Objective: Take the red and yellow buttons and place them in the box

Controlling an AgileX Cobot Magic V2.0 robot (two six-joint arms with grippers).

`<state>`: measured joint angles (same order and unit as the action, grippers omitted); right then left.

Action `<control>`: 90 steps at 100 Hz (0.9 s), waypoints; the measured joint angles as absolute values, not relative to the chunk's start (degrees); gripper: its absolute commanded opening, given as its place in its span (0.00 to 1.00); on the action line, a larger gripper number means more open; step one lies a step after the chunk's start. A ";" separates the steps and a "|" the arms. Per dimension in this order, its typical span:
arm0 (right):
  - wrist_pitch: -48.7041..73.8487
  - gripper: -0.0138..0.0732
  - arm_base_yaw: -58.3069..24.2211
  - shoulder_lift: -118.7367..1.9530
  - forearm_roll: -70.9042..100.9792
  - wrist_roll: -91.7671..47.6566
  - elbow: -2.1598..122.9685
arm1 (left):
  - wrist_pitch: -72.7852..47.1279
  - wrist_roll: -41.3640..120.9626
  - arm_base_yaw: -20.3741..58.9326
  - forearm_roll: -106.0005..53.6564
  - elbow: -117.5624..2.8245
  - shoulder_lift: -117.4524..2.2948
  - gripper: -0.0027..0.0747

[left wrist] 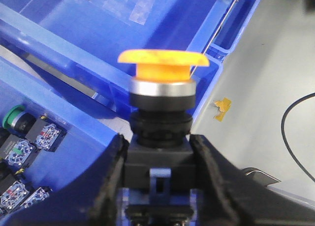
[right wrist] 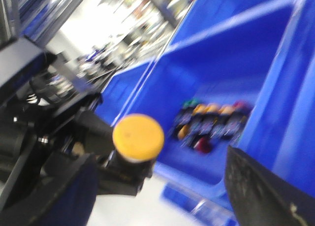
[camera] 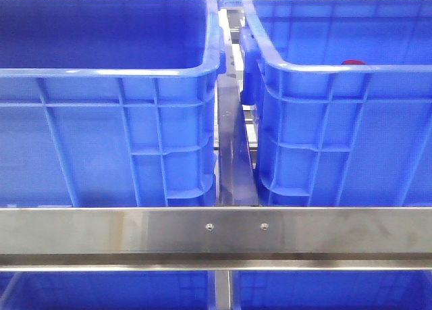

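In the left wrist view my left gripper [left wrist: 157, 154] is shut on the black body of the yellow button [left wrist: 162, 63], whose flat orange-yellow cap stands upright above the fingers, over a blue crate rim [left wrist: 74, 53]. The right wrist view, which is blurred, shows the same yellow button [right wrist: 138, 137] in the left arm's black fingers. My right gripper [right wrist: 157, 196] stands open and empty beside it. In the front view a small red dome, the red button [camera: 353, 62], peeks over the near rim of the box [camera: 317, 68], the right crate. Neither gripper shows in the front view.
A second blue crate [camera: 108, 72] with dark inner walls stands left of the box, behind a steel rail [camera: 216, 230]. Several other push-button switches [left wrist: 22, 142] lie in a crate below the left gripper. Several more buttons [right wrist: 211, 122] lie in a crate [right wrist: 275, 88] in the right wrist view. Grey floor with a black cable [left wrist: 290, 132].
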<state>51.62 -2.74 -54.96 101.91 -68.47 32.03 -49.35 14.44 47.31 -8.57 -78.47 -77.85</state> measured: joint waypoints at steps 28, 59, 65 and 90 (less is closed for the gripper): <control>57.41 0.80 -4.62 -62.62 101.81 -65.91 36.27 | -49.35 14.44 47.31 -8.57 -78.47 -77.85 0.01; 56.26 0.80 -11.28 -67.96 101.81 -65.66 41.09 | -49.35 14.44 47.31 -8.57 -78.47 -77.85 0.01; 56.01 0.80 -12.04 -69.22 101.81 -65.56 41.78 | -49.35 14.44 47.31 -8.57 -78.47 -77.85 0.01; 56.15 0.71 -12.86 -72.60 101.78 -65.56 44.77 | -49.35 14.44 47.31 -8.57 -78.47 -77.85 0.01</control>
<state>56.15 -12.86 -72.60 101.78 -65.56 44.77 -49.35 14.44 47.31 -8.57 -78.47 -77.85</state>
